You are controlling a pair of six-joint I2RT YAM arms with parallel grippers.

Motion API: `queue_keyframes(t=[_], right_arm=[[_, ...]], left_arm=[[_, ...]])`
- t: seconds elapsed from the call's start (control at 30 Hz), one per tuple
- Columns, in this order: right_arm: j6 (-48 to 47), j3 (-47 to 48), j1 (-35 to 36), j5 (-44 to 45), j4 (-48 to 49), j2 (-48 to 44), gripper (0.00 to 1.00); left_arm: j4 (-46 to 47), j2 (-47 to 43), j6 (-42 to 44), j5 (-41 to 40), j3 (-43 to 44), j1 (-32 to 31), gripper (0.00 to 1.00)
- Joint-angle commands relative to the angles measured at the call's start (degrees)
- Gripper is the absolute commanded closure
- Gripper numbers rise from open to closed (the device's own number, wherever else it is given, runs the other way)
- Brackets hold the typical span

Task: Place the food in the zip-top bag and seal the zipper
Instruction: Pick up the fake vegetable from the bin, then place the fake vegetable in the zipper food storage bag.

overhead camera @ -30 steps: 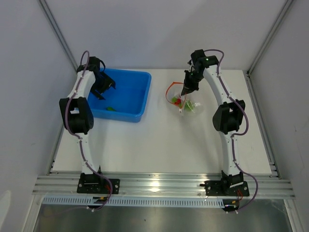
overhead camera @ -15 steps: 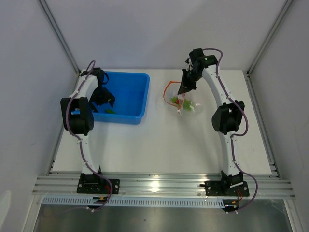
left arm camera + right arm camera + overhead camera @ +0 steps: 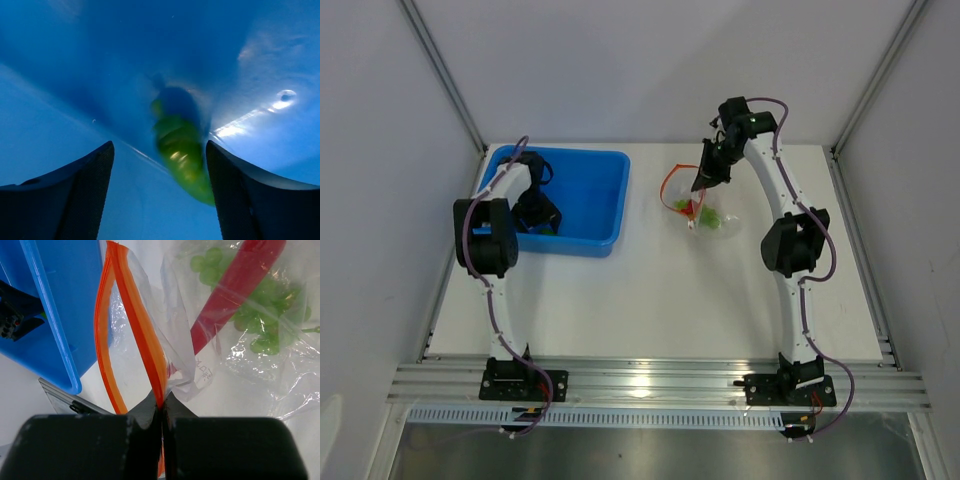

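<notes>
Lying just ahead of the wide-spread left tool, green piece; right tool clamped on zipper.

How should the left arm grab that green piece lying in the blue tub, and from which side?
Grip the green piece across its narrow middle, coming down from above: it lies long and slim on the blue tub floor and sits between the left gripper's open fingers.

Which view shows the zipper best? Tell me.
Right wrist: the zipper shows close up, its orange strip pinched in the shut right pincer. Top external shows only a tiny orange loop; left wrist shows none of it.
</notes>
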Motion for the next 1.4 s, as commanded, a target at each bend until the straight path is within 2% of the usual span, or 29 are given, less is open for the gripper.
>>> queue_keyframes(t=[0.0,0.13,0.33,0.4,0.43,0.5,0.57,0.73,0.77,0.87,1.07,1.37], right_arm=[[0.2,2.7,-0.2,-0.5,-0.4,-0.7,1.00],[0.2,2.7,-0.3,-0.3,-0.5,-1.0,1.00],[0.1,2.9,-0.1,0.2,-0.2,-1.5,1.00],[0.0,2.9,-0.1,0.6,-0.4,-1.7,1.00],[0.0,2.9,-0.1,0.9,-0.4,-2.0,1.00],[-0.1,2.9,-0.2,1.2,-0.5,-2.1,1.00],[-0.3,2.8,-0.2,1.6,-0.6,-2.4,1.00],[-0.5,2.9,-0.1,2.1,-0.9,-2.5,1.00],[-0.6,2.9,-0.2,2.1,-0.9,-2.5,1.00],[-0.6,2.9,-0.2,1.8,-0.7,-2.3,1.00],[-0.4,3.3,-0.3,1.2,-0.6,-1.7,1.00],[-0.4,3.4,-0.7,0.7,-0.5,-1.4,1.00]], left_arm=[[2.4,1.1,1.2,-0.5,-1.8,-0.2,0.25],[3.9,0.9,1.4,-2.1,-2.7,-0.2,0.29],[2.5,2.1,2.3,-2.5,-0.7,-0.2,0.43],[1.8,2.9,2.4,-2.5,0.7,-0.2,0.62],[2.0,2.9,2.4,-2.2,1.0,-0.2,0.78],[2.7,2.6,2.7,-1.7,1.0,-0.2,0.93],[3.2,2.3,2.9,-1.3,2.0,-0.2,1.00],[3.7,0.9,4.0,-0.4,9.8,-0.3,1.00],[3.2,0.8,4.1,-0.1,14.1,-0.2,1.00],[2.5,0.5,2.9,2.1,19.4,-0.3,1.00],[2.7,-0.2,0.4,5.9,21.4,-0.2,0.99],[4.7,-3.8,-0.8,9.9,17.7,-0.2,1.00]])
